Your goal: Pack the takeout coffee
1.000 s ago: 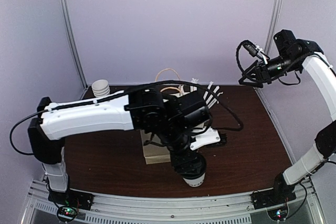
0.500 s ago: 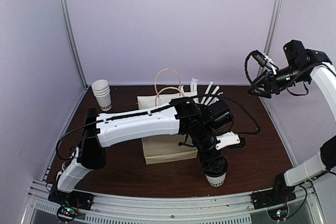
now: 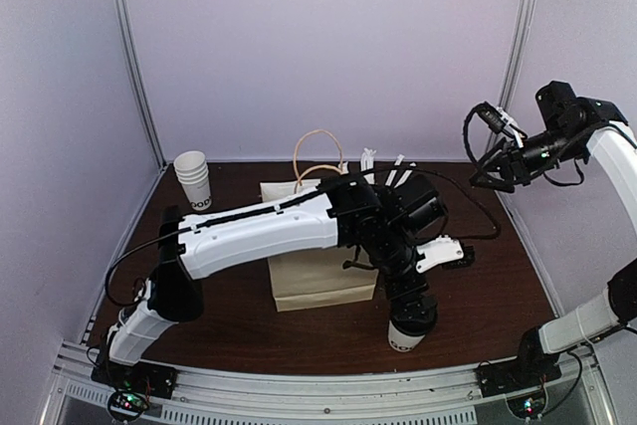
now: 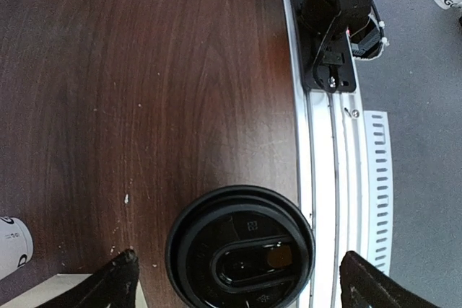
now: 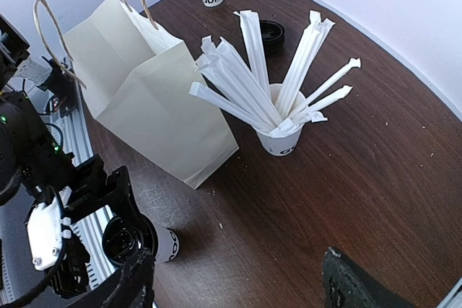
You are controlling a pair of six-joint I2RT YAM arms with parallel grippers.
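Here, left pincer (image 4: 242, 280) is seen spread wide, fingers (image 4: 119, 279) set clear either side of takeout coffee (image 4: 240, 243); nothing gripped. Cup stood upright directly under pincer on bench (image 4: 144, 70), just beside near edge, with rail (image 4: 325, 178) beyond. Paper bag (image 3: 318, 281) stood behind pincer, near, apart from cup. Bare wood shown ahead of pincer. Right pincer (image 5: 238, 283) held high, well apart, jaws parted, empty.

The left claw (image 3: 410, 318) spreads wider around the takeout coffee (image 3: 405, 338) — which now sits further right, low in the frame.
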